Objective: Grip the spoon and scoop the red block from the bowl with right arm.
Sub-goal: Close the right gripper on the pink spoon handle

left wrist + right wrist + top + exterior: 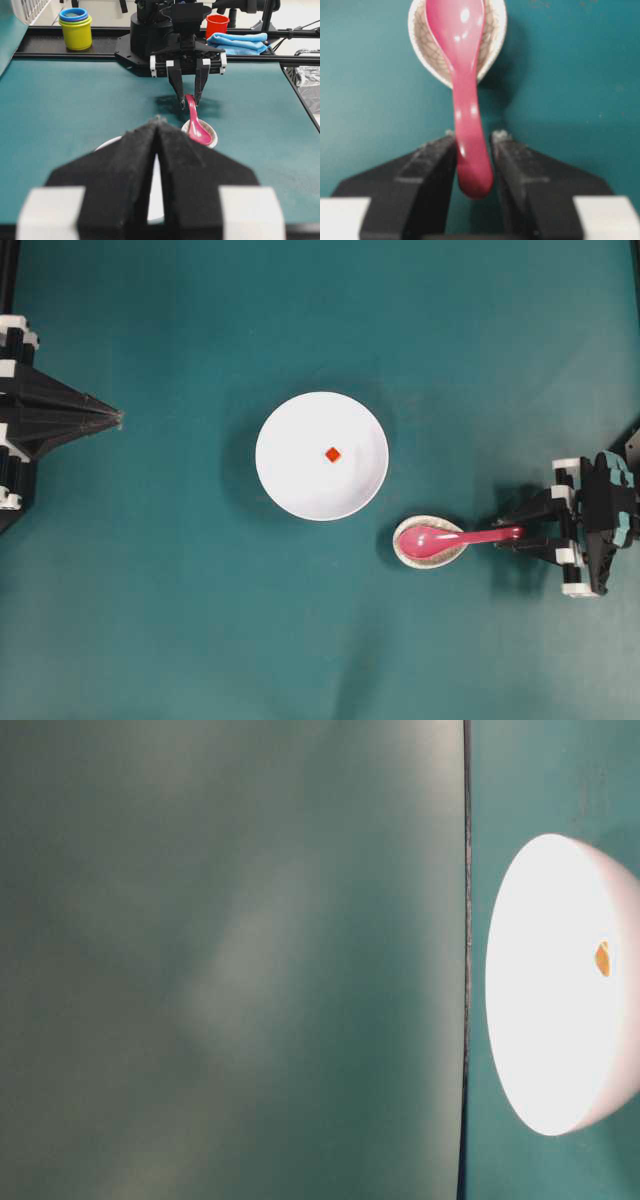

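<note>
Right hand [472, 150] at lower centre of wrist view, fingers apart, straddling spoon [462, 90] handle end, not yet clamped. Handle axis runs straight away toward small speckled dish [492, 50].

This looks like a robotics lab: a bench [60, 125] covered in teal mat, a black rail [65, 46] at its edge, stacked toy cups [76, 27] and a folded blue cloth [239, 42] behind.

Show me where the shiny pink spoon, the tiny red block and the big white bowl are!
Shiny pink spoon [430, 538], overhead view, on its oval scoop.
Tiny red-orange block [332, 453], overhead view, on its top face.
Big white round bowl [290, 480], overhead view, on bare inner surface.
</note>
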{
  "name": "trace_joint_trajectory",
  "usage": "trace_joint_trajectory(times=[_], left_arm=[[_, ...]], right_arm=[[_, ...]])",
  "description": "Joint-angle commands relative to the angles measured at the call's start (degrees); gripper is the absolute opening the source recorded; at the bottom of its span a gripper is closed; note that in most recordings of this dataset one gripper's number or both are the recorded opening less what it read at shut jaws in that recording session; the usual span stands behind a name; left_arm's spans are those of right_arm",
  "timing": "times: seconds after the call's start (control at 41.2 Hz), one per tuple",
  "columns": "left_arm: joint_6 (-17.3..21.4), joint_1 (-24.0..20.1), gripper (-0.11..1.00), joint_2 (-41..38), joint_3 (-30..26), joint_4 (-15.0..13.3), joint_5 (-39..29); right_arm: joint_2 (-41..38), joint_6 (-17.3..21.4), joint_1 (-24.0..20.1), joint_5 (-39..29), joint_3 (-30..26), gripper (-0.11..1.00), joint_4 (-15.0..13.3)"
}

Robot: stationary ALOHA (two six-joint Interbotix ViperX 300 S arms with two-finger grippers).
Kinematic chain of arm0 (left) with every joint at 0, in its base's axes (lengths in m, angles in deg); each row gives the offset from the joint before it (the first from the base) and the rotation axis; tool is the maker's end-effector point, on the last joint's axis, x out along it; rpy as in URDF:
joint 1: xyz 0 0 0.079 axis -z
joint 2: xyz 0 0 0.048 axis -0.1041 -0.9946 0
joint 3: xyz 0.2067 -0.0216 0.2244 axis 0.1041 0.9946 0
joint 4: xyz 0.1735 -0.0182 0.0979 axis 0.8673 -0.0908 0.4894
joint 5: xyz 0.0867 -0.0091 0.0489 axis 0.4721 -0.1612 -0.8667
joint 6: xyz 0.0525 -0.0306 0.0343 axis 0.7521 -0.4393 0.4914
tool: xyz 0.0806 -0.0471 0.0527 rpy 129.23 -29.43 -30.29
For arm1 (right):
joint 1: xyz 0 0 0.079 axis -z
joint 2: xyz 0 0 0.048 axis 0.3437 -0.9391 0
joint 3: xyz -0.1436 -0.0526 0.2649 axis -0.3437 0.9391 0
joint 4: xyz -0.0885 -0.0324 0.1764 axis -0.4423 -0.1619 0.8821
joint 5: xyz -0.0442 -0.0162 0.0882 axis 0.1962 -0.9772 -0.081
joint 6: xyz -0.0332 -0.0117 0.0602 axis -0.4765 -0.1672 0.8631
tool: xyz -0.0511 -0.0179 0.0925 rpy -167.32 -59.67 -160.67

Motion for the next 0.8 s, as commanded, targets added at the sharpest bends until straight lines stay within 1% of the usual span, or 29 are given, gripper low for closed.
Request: trace_joint_trajectory(times=[0.0, 0.073, 0.146, 0.291, 0.534, 0.655, 0.704, 0.777], left_arm=[[-0.09, -0.18, 0.0, -0.44, -1.49, 0.18, 0.26], [-0.09, -0.18, 0.0, -0.44, -1.41, 0.18, 0.26], [-0.09, -0.35, 0.0, -0.44, -1.41, 0.18, 0.26], [-0.09, -0.53, 0.0, -0.44, -1.41, 0.18, 0.26], [-0.09, -0.53, 0.0, -0.35, -1.41, 0.18, -0.53], [-0.09, -0.62, 0.0, -0.35, -1.49, 0.18, -0.62], [-0.09, -0.79, 0.0, -0.35, -1.49, 0.18, -0.62], [-0.09, -1.05, 0.0, -0.35, -1.49, 0.18, -0.62]], right_arm=[[0.35, -0.09, -0.35, 0.53, -0.53, 0.39, -0.09], [0.35, -0.09, -0.35, 0.44, -0.53, 0.39, -0.09], [0.35, -0.09, -0.35, 0.35, -0.62, 0.36, -0.09], [0.35, -0.18, -0.35, 0.44, -0.7, 0.24, -0.09], [1.14, -0.88, -0.35, 0.26, -1.05, 0.24, -0.18], [4.48, -1.67, -0.09, -0.7, -1.85, 0.24, 0.0], [6.77, -2.11, 0.53, -2.02, -2.2, 0.24, 0.0], [11.43, -3.52, 2.55, -5.8, -3.08, 0.24, 0.0]])
